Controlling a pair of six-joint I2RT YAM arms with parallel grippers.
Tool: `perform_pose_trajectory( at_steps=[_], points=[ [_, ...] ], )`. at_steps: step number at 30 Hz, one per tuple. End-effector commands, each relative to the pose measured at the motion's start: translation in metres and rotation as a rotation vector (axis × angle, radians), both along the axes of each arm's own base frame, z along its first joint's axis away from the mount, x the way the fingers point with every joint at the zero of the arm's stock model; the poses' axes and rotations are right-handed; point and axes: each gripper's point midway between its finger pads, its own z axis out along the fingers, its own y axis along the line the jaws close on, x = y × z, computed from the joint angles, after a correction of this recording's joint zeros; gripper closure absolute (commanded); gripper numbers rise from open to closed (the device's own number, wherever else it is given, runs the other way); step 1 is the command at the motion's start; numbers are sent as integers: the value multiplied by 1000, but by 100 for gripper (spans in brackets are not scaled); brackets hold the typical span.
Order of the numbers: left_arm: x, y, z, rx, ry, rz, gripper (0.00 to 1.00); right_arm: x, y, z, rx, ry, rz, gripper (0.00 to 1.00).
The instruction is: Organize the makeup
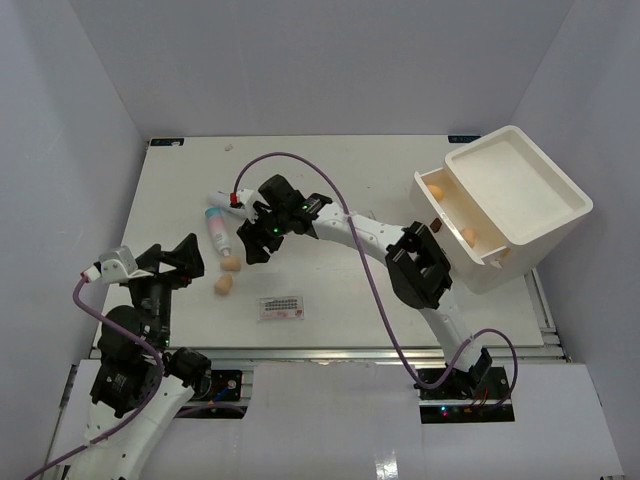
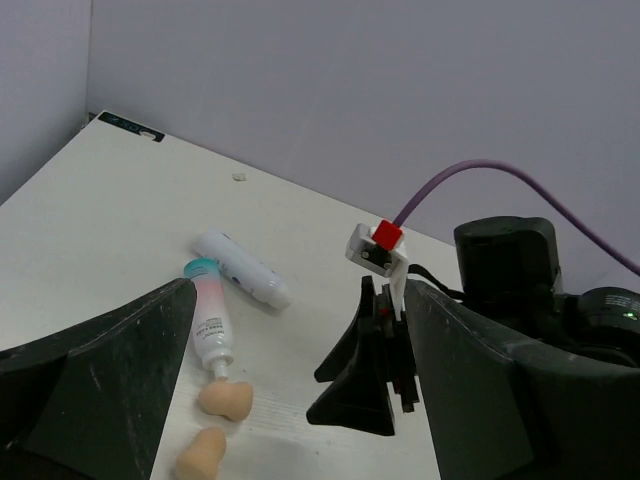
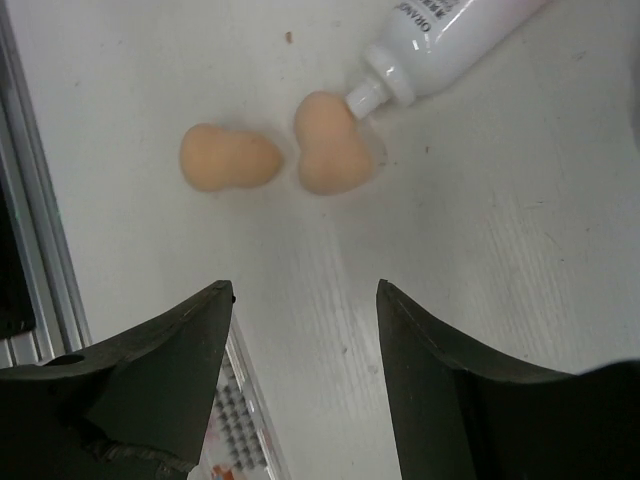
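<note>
Two tan sponges [image 1: 231, 263] [image 1: 223, 285] lie left of centre, one touching the nozzle of the pink teal-capped tube [image 1: 217, 230]. The white tube [image 1: 222, 198] lies just behind it. One clear dotted packet [image 1: 281, 307] lies near the front; a second packet is mostly hidden behind my right arm. My right gripper [image 1: 251, 243] is open and empty, just right of the sponges [image 3: 333, 155] [image 3: 230, 160], with the tube [image 3: 440, 45] and the packet [image 3: 235, 430] in its view. My left gripper [image 1: 192, 262] is open and empty, left of the sponges [image 2: 225, 400] and tubes [image 2: 208, 318] [image 2: 240, 268].
The big white bin [image 1: 540, 225] stands at the right edge with a lower drawer holding two tan sponges [image 1: 435, 190]. A purple cable [image 1: 330, 195] arcs over the right arm. Grey walls close in the table on three sides.
</note>
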Motion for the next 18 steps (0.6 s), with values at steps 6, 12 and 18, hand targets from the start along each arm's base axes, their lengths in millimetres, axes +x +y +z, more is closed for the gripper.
perform_pose_trajectory(
  at_steps=[6,12,18],
  points=[
    [9,2,-16,22,58,35,4,22,60,-2,141,205,-259,34],
    [11,-2,-16,33,64,16,4,26,73,-17,157,261,-301,36],
    [12,-4,-16,35,63,7,4,28,75,-37,127,264,-340,37]
  ],
)
